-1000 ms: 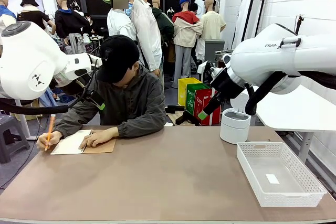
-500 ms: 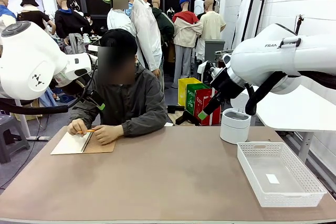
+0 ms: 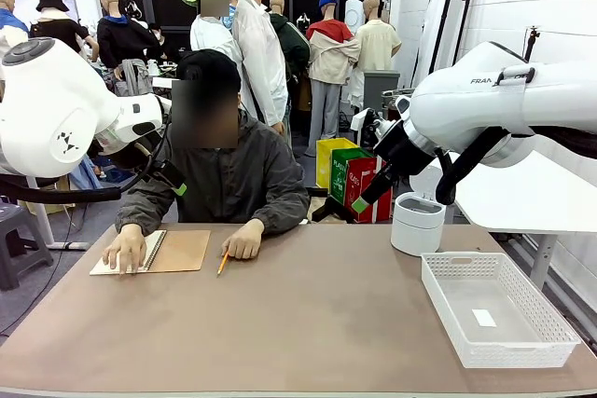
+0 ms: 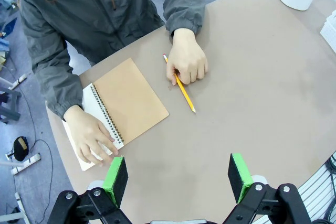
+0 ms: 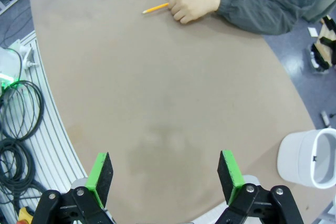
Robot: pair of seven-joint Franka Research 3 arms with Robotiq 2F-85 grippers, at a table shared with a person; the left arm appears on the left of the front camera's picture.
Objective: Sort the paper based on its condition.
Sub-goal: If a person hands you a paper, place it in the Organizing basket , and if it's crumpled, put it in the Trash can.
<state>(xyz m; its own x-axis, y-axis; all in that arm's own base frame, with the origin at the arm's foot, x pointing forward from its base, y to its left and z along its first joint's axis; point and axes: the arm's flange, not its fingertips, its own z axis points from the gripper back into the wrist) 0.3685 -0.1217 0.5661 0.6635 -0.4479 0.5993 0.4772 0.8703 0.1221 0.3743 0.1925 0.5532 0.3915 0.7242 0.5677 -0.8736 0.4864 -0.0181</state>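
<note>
Hovering above the surface (image 4: 252, 87), the left claw (image 4: 178, 174) and right claw (image 5: 164, 174) both gape wide, empty. The paper (image 4: 88, 97) lies under the person's hand (image 4: 92, 139) beside the notebook cover (image 4: 131, 100); best approach only once it's freed.

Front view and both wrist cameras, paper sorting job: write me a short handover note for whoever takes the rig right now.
Tools: left tool open, empty, over the table near the notebook; right tool open, empty, over bare table.
Paper: a white page lies in the spiral notebook under the person's one hand; the other hand rests on the pencil.
The white basket and white tub are on the robot's right.
Done: no sorting yet.
Left: get a sheet, judge its condition, place it.
</note>
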